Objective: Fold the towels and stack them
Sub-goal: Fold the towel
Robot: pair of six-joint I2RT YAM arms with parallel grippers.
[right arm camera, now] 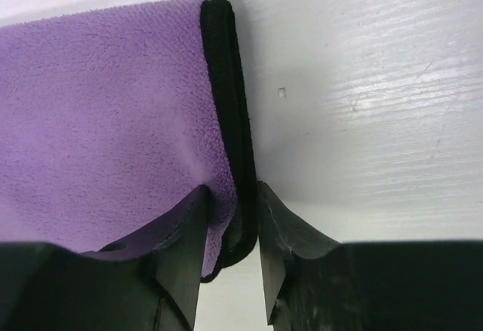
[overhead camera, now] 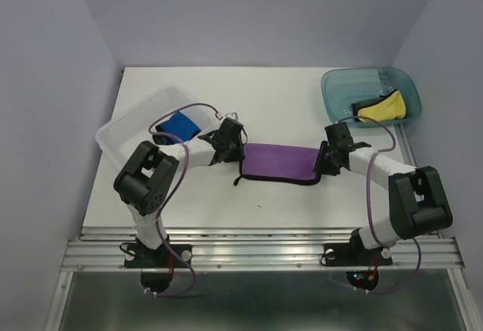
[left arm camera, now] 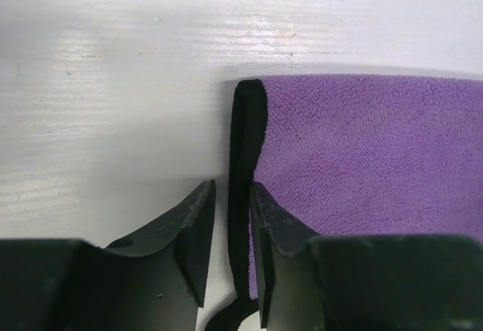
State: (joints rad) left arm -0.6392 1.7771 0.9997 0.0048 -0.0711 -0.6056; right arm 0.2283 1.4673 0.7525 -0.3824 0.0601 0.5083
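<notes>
A purple towel lies in the middle of the table, folded into a long strip with black edging. My left gripper is at its left end, jaws nearly closed around the black edge, with a sliver of table showing beside one finger. My right gripper is at the right end, closing on the edge, and the cloth dimples between the fingers. A blue towel lies in the clear tray. A yellow towel with its black reverse showing lies in the teal tub.
The clear plastic tray stands at the left, just behind my left arm. The teal tub stands at the back right. Grey walls close in the table on three sides. A metal rail runs along the near edge.
</notes>
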